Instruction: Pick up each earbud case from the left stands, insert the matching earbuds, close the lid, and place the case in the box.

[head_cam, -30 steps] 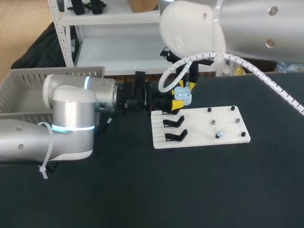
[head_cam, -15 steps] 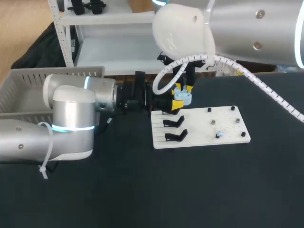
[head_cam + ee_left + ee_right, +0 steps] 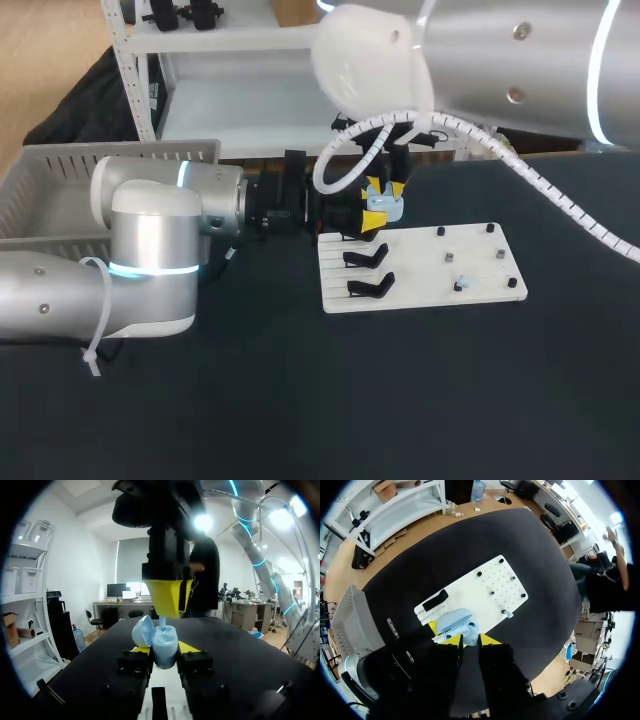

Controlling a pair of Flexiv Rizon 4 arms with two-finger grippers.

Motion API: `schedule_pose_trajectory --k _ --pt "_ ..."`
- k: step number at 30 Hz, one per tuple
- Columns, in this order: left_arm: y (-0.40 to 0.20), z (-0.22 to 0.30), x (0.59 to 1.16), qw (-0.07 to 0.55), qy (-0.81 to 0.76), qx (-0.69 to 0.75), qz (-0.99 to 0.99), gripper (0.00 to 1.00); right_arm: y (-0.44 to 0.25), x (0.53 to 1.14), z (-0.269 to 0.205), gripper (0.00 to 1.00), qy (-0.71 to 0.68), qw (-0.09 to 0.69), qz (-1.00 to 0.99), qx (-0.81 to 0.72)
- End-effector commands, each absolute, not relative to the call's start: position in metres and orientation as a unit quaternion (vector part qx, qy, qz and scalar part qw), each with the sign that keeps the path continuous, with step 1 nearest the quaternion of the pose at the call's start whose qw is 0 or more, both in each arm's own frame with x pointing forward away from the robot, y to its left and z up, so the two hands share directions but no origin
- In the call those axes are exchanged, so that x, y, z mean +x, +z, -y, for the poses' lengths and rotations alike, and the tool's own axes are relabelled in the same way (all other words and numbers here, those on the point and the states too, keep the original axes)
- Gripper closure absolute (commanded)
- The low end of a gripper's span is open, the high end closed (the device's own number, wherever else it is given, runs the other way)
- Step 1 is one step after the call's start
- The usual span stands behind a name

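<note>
Left gripper [image 3: 164,650] clenches the smooth, rounded pale-blue plastic case [image 3: 165,641], lid [image 3: 142,630] hinged open; directly above, right gripper [image 3: 167,611] pinches a small glossy earbud [image 3: 163,622].

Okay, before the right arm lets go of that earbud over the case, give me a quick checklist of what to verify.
1. Case gripped by left gripper: ok, a finger on each side.
2. Lid open: ok, tipped back.
3. Earbud in right gripper lined up over case: ok, its end reaches the opening.
4. Earbud fully seated: cannot tell.
5. Second earbud waiting on white board: ok.
</note>
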State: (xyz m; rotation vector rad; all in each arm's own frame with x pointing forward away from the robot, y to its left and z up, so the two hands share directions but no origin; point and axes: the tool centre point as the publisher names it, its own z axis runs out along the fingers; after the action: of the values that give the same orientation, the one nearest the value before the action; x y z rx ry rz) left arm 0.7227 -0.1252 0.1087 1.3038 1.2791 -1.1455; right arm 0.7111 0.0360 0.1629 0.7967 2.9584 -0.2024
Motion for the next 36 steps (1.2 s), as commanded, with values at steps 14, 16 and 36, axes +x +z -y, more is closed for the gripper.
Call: schedule_pose_trajectory --k 14,16,36 --pt "0.109 0.125 0.720 0.476 -0.465 0.531 -0.524 1.00 0.159 0.719 -0.036 1.00 -0.075 0.018 -0.960 0.268" --pt "0.109 0.125 0.720 0.476 -0.465 0.531 -0.524 1.00 0.159 0.719 -0.036 1.00 -0.076 0.016 -0.960 0.269" --pt "0.109 0.125 0.720 0.476 -0.465 0.531 -0.524 1.00 0.156 0.715 -0.034 0.54 -0.074 0.001 -0.957 0.281"
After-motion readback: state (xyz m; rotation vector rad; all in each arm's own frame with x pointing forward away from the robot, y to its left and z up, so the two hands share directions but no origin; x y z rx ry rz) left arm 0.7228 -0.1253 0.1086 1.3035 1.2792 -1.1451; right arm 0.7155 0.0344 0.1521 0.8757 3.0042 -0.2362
